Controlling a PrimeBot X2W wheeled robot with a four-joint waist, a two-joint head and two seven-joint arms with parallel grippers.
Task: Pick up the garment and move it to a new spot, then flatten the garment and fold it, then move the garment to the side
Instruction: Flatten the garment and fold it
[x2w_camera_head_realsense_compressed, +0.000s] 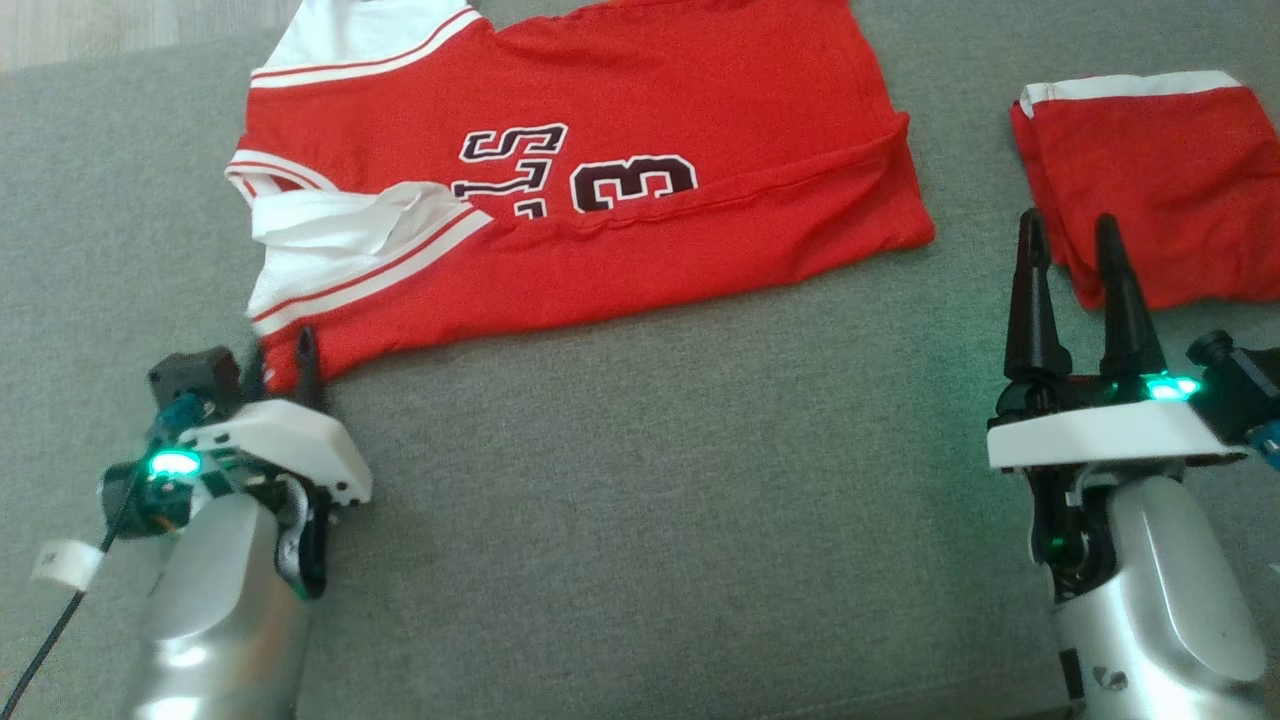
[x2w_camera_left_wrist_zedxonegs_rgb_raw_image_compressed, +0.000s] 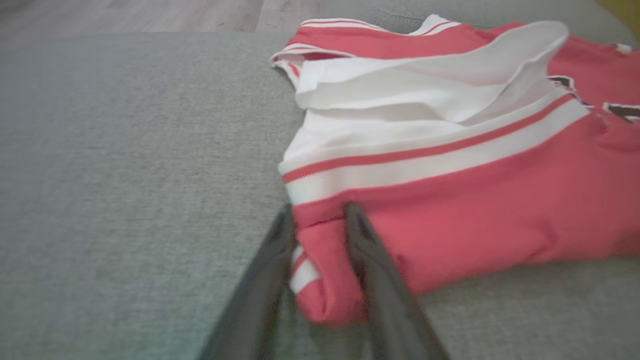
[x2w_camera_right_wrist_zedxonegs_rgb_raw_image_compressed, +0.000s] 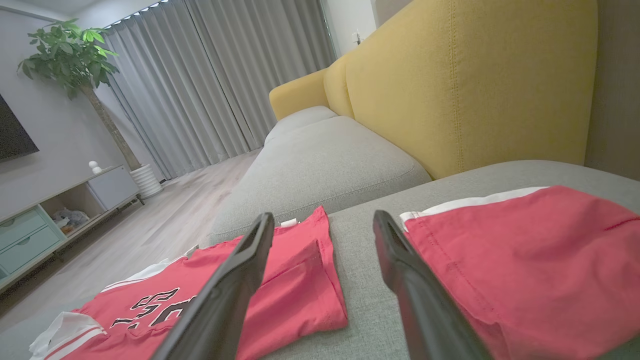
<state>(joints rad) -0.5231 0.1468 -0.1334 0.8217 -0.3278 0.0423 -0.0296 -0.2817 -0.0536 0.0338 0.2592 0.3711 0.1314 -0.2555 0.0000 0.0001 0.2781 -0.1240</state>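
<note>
The garment (x2w_camera_head_realsense_compressed: 600, 200) is a red jersey with white trim and dark lettering, lying spread across the grey sofa cushion (x2w_camera_head_realsense_compressed: 650, 500). Its near left corner is bunched into a small fold. My left gripper (x2w_camera_head_realsense_compressed: 283, 350) is at that corner. In the left wrist view the garment (x2w_camera_left_wrist_zedxonegs_rgb_raw_image_compressed: 450, 200) corner sits between the two dark fingers of the left gripper (x2w_camera_left_wrist_zedxonegs_rgb_raw_image_compressed: 320, 209), whose jaws stand apart on either side of the fold. My right gripper (x2w_camera_head_realsense_compressed: 1068, 220) is open and empty above the cushion. It is right of the garment (x2w_camera_right_wrist_zedxonegs_rgb_raw_image_compressed: 280, 280), as the right gripper (x2w_camera_right_wrist_zedxonegs_rgb_raw_image_compressed: 324, 217) view shows.
A folded red piece with a white band (x2w_camera_head_realsense_compressed: 1150, 170) lies at the right, just beyond my right fingertips (x2w_camera_right_wrist_zedxonegs_rgb_raw_image_compressed: 525, 260). A yellow sofa back (x2w_camera_right_wrist_zedxonegs_rgb_raw_image_compressed: 475, 75) rises behind it. Beyond the cushion's far edge are wood floor (x2w_camera_right_wrist_zedxonegs_rgb_raw_image_compressed: 150, 235) and a low cabinet (x2w_camera_right_wrist_zedxonegs_rgb_raw_image_compressed: 50, 215).
</note>
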